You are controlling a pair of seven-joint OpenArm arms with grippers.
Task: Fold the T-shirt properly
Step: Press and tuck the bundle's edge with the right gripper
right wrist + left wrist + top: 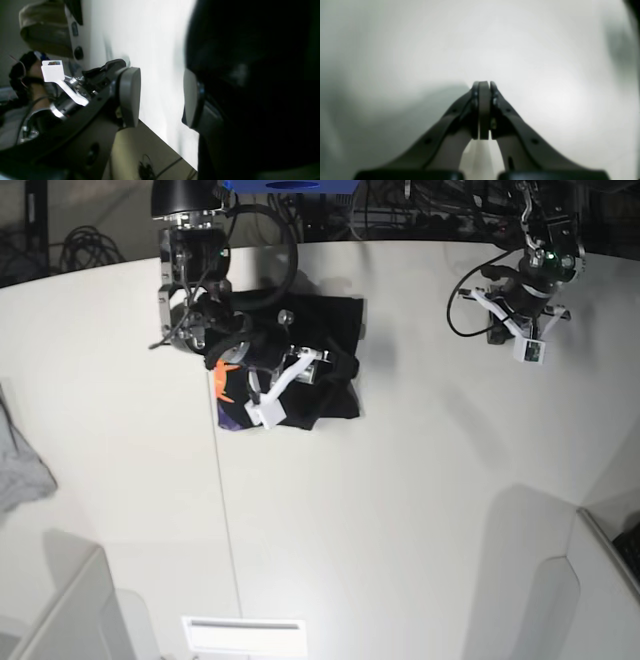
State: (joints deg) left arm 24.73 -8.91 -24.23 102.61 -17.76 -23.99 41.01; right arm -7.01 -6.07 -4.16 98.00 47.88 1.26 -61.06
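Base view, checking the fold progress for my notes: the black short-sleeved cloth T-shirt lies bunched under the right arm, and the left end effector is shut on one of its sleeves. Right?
Not quite. The black short-sleeved cloth T-shirt is bunched under the right arm, but the left end effector is shut on nothing. The left wrist view shows only the bare white table beyond it.

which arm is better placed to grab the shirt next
Right, probably: the right gripper hangs open right beside the T-shirt. The left gripper is shut over bare table, far from it.
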